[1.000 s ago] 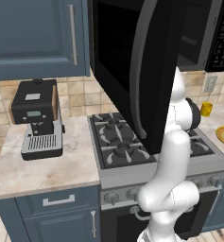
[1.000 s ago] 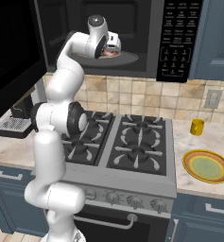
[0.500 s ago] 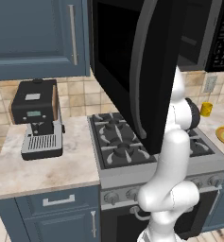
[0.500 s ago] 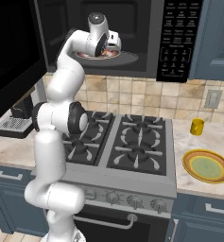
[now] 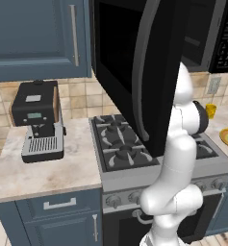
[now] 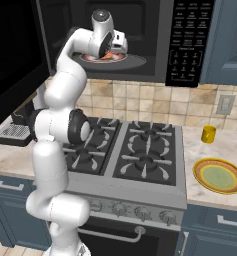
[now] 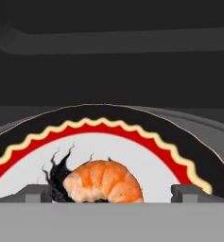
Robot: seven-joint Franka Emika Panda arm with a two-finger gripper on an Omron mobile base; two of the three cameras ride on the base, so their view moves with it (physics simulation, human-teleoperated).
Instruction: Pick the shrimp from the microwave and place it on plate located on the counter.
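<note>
The gripper [image 6: 118,46] has risen and drawn back a little over the last second, and its hand has tipped down toward the dish [image 7: 146,142] inside. Its jaws stand wide apart, with nothing between them yet; in the hand view the two tips sit either side of the shrimp [image 7: 104,182], which lies on the white centre of that dish, close in front of them. That reads as the end of the approach: the reach looks lined up, and what is left seems to be a short drop and a close on the shrimp before any carrying begins. The shrimp also shows as an orange fleck under the hand in the right base view. Counting outward: one shrimp, one dish with a red and black border under it, one microwave with its door [image 5: 149,72] swung open, one stove [image 6: 140,150] with four burners below, one plate [image 6: 219,176] waiting bare on the counter [image 6: 225,145] to the right, one yellow cup [image 6: 208,134] behind it, and one coffee machine [image 5: 37,120] on the counter's left stretch.
</note>
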